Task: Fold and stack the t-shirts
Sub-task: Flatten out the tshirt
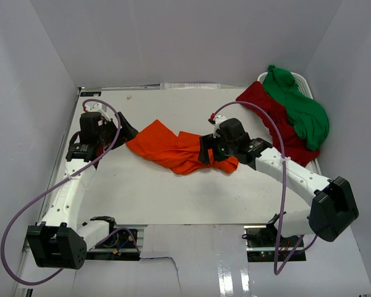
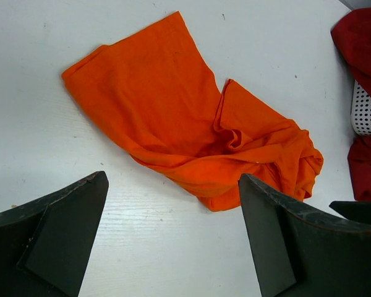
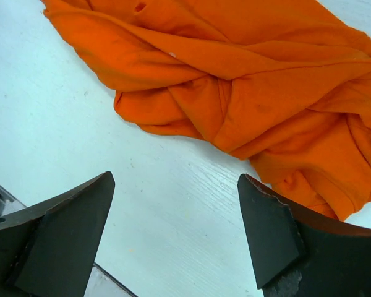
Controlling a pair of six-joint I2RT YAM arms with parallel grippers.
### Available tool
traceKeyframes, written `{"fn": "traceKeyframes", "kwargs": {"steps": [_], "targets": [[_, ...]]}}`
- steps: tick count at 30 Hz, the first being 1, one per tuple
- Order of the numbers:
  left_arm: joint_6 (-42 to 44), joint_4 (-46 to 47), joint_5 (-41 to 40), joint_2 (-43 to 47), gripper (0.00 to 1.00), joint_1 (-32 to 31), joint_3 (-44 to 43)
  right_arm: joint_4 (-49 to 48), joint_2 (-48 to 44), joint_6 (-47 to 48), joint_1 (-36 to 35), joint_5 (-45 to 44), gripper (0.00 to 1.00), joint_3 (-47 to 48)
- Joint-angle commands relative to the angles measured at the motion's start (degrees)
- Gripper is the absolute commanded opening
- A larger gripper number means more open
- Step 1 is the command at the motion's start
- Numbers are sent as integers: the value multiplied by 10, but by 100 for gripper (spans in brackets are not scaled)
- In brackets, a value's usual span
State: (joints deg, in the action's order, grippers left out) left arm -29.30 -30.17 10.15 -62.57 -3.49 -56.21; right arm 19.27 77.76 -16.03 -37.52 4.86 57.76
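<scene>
Three shirts show from above: a crumpled bright orange cotton t-shirt [image 1: 173, 151] on the white table [image 1: 142, 192], a dark red t-shirt [image 1: 266, 110] and a green t-shirt [image 1: 300, 111] heaped on a white perforated basket [image 1: 305, 83]. Only the left wrist shows us the left gripper [image 2: 173, 179] spread, short of the orange cloth; the right wrist, the right gripper [image 3: 176, 179] spread beside its folds.
</scene>
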Motion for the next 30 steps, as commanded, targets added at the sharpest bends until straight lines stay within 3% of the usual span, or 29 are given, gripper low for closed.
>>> {"fn": "traceKeyframes", "kwargs": {"steps": [1, 10, 28, 30], "targets": [[6, 1, 10, 2, 97, 2, -19, 14, -2, 11, -15, -86, 86, -26], [6, 2, 7, 0, 97, 2, -18, 9, 71, 5, -50, -129, 72, -13], [6, 3, 12, -2, 97, 3, -18, 12, 144, 5, -75, -216, 67, 51], [6, 2, 12, -1, 97, 2, -18, 10, 147, 6, -75, -224, 61, 55]]}}
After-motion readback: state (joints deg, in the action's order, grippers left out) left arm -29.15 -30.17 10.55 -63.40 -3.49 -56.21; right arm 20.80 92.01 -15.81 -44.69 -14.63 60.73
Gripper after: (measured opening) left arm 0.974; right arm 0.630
